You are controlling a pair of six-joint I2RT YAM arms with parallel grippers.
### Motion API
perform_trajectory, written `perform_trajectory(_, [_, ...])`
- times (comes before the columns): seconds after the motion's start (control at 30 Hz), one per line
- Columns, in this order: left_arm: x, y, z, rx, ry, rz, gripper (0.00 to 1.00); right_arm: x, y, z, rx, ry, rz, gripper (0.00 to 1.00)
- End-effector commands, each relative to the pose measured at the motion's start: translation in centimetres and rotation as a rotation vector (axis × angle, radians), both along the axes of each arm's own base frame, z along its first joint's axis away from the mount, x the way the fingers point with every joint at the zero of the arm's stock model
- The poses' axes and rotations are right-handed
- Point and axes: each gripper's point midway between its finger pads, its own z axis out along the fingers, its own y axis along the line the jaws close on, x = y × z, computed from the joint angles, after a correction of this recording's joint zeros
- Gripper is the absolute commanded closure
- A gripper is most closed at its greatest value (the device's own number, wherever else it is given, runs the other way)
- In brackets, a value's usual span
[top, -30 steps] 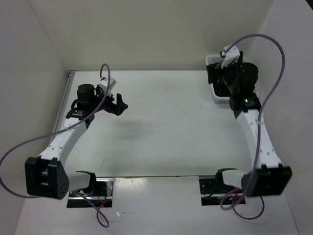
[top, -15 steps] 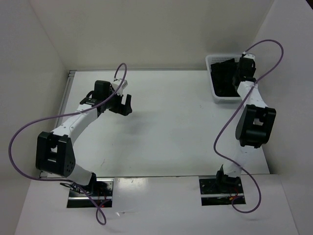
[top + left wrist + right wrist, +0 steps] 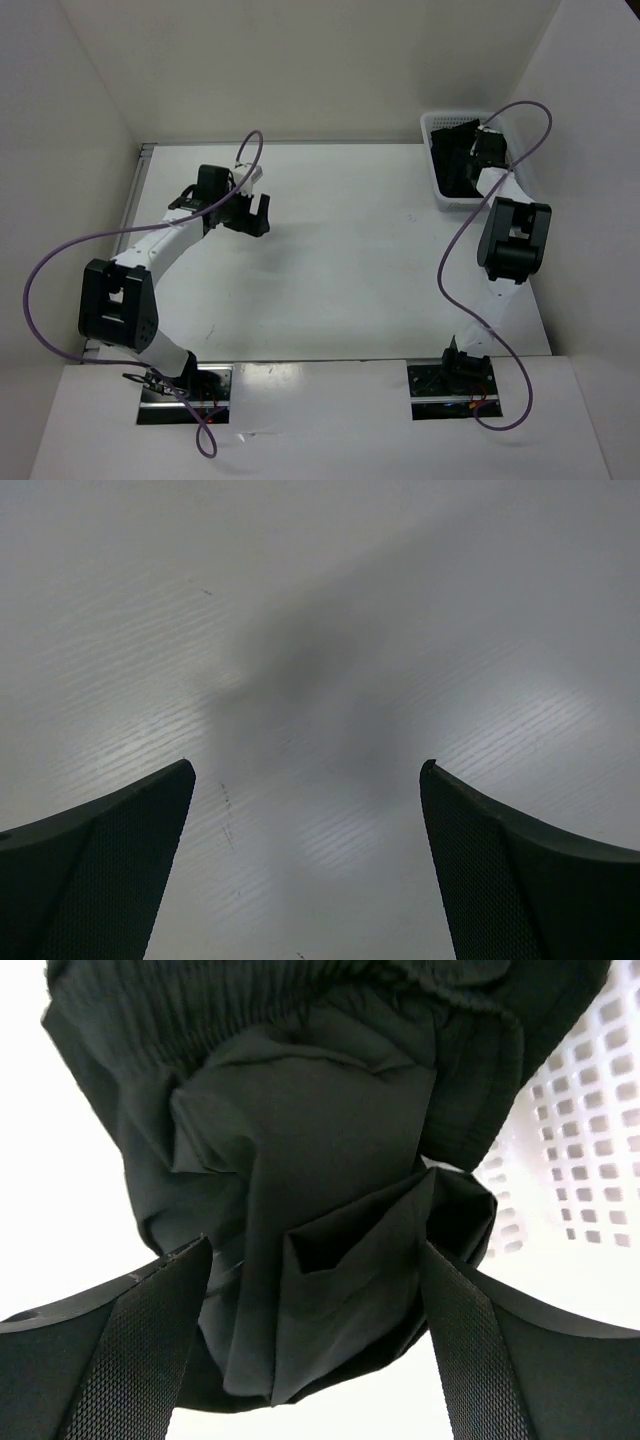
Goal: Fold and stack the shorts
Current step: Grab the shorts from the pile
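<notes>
The black shorts (image 3: 452,160) lie crumpled in the white mesh basket (image 3: 436,124) at the back right. In the right wrist view the shorts (image 3: 300,1140) fill the middle, bunched in folds with the elastic waistband at the top. My right gripper (image 3: 484,152) hangs over the basket. It is open (image 3: 315,1250), with one finger on each side of a fold of the fabric and not pinching it. My left gripper (image 3: 256,213) is open and empty (image 3: 307,766), low over the bare white table at the back left.
The basket's mesh wall (image 3: 590,1110) stands close on the right of my right gripper. White walls enclose the table at the back and on both sides. Purple cables loop from both arms. The table (image 3: 340,260) is bare white.
My right arm has folded upright and its gripper has moved down into the basket onto the shorts. My left gripper has shifted slightly right.
</notes>
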Motion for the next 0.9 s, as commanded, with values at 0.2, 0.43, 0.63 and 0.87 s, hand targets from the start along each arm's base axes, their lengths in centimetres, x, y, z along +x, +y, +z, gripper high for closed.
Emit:
perform_trajectory(0.2, [1.6,0.2,1.5,0.012,-0.049,0.018,0.0,1.9,-0.9,-0.6,0.029,-0.038,-0.119,0.52])
perform_trajectory(0.43, [1.2,0.0,2.1,-0.005,-0.066,0.005,0.0,3.8,-2.7,6.5,-0.068,-0.178,-0.147,1.0])
perform_trajectory(0.63, [1.2,0.4,4.8,-0.011,-0.17,0.023,0.0,4.6,1.8,20.9,-0.096,-0.441,-0.106,1.0])
perform_trajectory(0.87, [0.0,2.0,9.2,-0.001,-0.347,0.088,0.0,-0.7,8.6,41.7,-0.104,-0.842,-0.032,1.0])
